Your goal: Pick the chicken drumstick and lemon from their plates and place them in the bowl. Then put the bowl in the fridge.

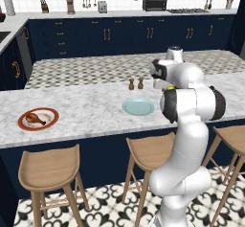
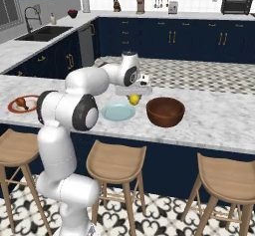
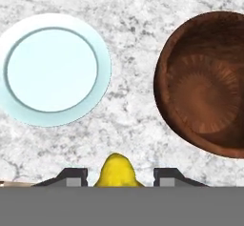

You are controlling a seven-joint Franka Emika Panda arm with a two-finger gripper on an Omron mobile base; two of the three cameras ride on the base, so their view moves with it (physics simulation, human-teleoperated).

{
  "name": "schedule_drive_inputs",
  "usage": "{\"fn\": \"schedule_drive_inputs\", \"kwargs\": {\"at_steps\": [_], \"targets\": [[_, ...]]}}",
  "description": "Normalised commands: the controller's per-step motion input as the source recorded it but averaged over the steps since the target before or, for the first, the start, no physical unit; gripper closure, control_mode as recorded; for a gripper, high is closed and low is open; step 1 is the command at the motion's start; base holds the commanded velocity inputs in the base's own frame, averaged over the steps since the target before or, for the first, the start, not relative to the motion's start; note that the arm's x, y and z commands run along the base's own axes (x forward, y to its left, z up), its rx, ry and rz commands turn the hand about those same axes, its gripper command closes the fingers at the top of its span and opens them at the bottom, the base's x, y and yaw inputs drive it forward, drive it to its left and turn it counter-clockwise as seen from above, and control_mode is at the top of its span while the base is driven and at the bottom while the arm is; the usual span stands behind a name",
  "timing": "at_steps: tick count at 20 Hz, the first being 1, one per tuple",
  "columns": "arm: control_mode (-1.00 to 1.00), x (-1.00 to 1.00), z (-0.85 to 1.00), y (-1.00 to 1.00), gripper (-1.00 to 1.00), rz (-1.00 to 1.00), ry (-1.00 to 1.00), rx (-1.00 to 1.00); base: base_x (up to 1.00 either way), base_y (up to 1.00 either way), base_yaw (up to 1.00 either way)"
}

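Note:
My gripper [image 3: 119,177] is shut on the lemon [image 3: 118,170], a small yellow fruit held between the two fingertips [image 3: 72,176]. It hangs above the marble counter, between the bare pale blue plate [image 3: 52,63] and the dark brown bowl [image 3: 205,84]. From the right base, the lemon [image 2: 134,99] sits just left of the bowl [image 2: 165,111] and above the blue plate [image 2: 118,112]. The chicken drumstick [image 1: 36,119] lies on the red-rimmed plate [image 1: 51,122] far to the left. The fridge is out of view.
Two small brown shakers [image 1: 136,84] stand on the counter behind the blue plate [image 1: 138,107]. Wooden stools [image 1: 50,166] line the counter's near side. A sink [image 2: 45,32] lies on the far left counter.

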Motion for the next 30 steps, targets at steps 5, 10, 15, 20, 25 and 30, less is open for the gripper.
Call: {"fn": "schedule_drive_inputs", "kwargs": {"at_steps": [5, 10, 15, 20, 25, 30], "targets": [[-1.00, 0.17, 0.25, -0.99, 1.00, 0.00, 0.05, 0.09, 0.00, 0.00, 0.00], [-1.00, 0.59, -0.21, -0.54, 1.00, 0.01, 0.01, 0.04, 0.00, 0.00, 0.00], [-1.00, 0.68, -0.33, -0.60, 1.00, 0.01, 0.01, 0.01, 0.00, 0.00, 0.00], [-1.00, 0.14, -0.75, -0.16, 1.00, 0.00, 0.00, -0.08, 0.00, 0.00, 0.00], [-1.00, 0.14, -0.20, -0.15, -1.00, 0.00, 0.02, -0.02, 0.00, 0.00, 0.00], [-1.00, 0.00, 0.00, 0.00, -1.00, 0.00, 0.00, 0.00, 0.00, 0.00, 0.00]]}}
